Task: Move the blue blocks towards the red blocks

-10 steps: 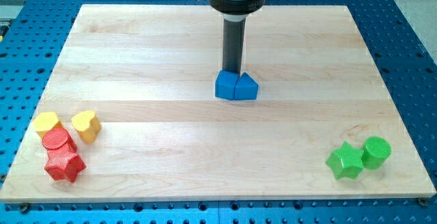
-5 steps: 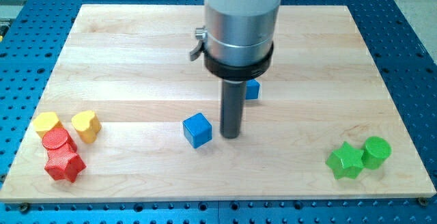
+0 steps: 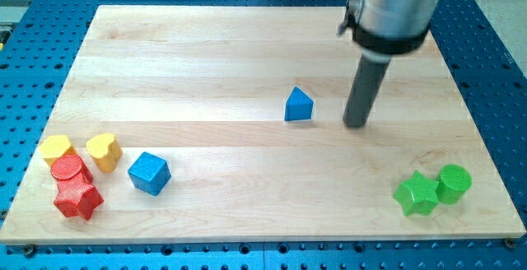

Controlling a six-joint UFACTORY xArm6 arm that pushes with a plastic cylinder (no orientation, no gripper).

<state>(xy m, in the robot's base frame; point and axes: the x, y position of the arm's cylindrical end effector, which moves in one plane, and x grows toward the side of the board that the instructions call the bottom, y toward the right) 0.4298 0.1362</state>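
Note:
A blue cube [image 3: 149, 173] lies at the lower left of the board, close to the right of the red blocks. A red cylinder [image 3: 69, 169] and a red star [image 3: 77, 197] sit at the lower left corner, touching each other. A blue pointed block [image 3: 299, 105] stands near the board's middle. My tip [image 3: 356, 124] rests on the board to the right of the blue pointed block, a short gap apart from it.
Two yellow blocks, a hexagon and a heart [image 3: 104, 151], sit just above the red ones. A green star [image 3: 415, 193] and a green cylinder [image 3: 454, 182] stand at the lower right. The wooden board [image 3: 247, 48] lies on a blue perforated table.
The blue cube has slid left and down to beside the red and yellow blocks. My tip has moved from the board's middle to the right of the blue pointed block, which stayed put.

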